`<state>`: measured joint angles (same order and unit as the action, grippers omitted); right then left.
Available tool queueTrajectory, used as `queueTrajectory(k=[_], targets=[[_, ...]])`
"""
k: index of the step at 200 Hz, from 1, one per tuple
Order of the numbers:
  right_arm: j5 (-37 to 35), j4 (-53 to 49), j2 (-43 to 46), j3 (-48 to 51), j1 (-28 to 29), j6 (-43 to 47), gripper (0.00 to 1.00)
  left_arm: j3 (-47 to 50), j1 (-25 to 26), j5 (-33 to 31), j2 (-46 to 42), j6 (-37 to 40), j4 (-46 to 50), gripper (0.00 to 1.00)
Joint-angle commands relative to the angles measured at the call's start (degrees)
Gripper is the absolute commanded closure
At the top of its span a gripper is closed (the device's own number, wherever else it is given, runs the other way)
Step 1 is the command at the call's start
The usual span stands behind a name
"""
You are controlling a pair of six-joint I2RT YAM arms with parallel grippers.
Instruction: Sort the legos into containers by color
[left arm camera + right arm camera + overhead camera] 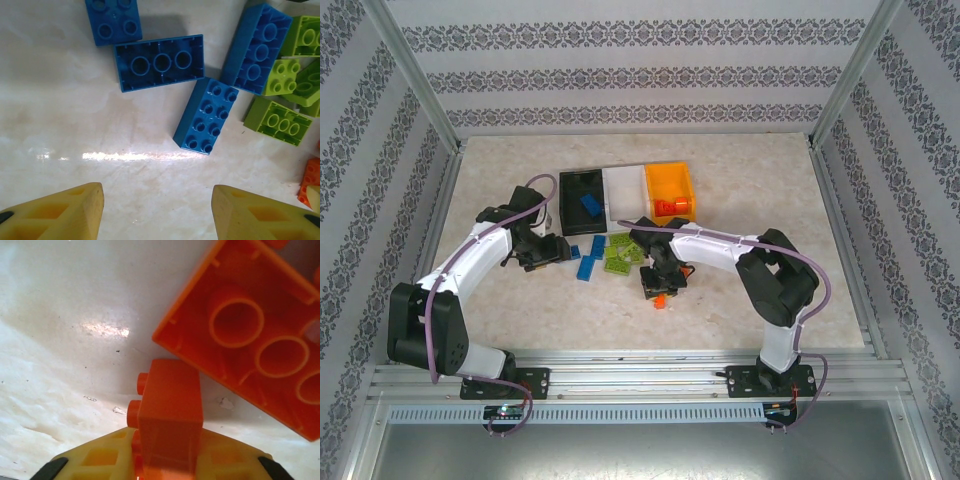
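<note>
Pinching a small orange brick (170, 405), the right claw (167, 455) is low over the bench (770, 180). The orange bin (665, 180) lies straight beyond it.

- The left arm (460, 270) rose from its base, bent sharply at the elbow and reached inward and down.
- The left gripper (548, 250) pointed downward, and its yellow fingers (60, 212) stood apart with nothing between them.
- The right arm (720, 243) folded at its dark elbow and stretched out to its left, held low.
- The right gripper (660, 288) faced down, jaws clamped on a small orange brick (170, 405) pinched between the fingertips, studs turned sideways.
</note>
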<state>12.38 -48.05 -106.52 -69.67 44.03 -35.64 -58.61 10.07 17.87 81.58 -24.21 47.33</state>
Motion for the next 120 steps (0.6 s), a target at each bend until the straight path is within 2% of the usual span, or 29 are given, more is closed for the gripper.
queueTrajectory(k=[1, 33, 67, 91, 120], targets=[[-1.99, -2.19, 4.04, 0.60, 0.20, -0.05, 0.79, 0.91, 1.88, 1.15, -0.64, 1.87, -1.53, 0.41], [-1.99, -4.55, 9.66, -1.02, -2.21, -0.58, 0.80, 0.51, 4.65, 1.65, 1.87, 3.26, -2.99, 0.41], [0.28, -4.13, 12.86, -5.78, -10.76, -0.88, 0.80, 0.56, 7.43, 2.56, 4.10, 4.04, -5.60, 0.41], [2.20, -2.16, 9.80, -12.21, -18.32, -1.17, 0.80, 0.51, 8.99, 2.63, 5.42, 5.02, -5.94, 0.41], [3.30, -1.47, 0.82, -23.72, -23.78, 0.12, 0.80, 0.25, 10.01, 1.86, 6.73, 5.58, -5.61, 0.41]])
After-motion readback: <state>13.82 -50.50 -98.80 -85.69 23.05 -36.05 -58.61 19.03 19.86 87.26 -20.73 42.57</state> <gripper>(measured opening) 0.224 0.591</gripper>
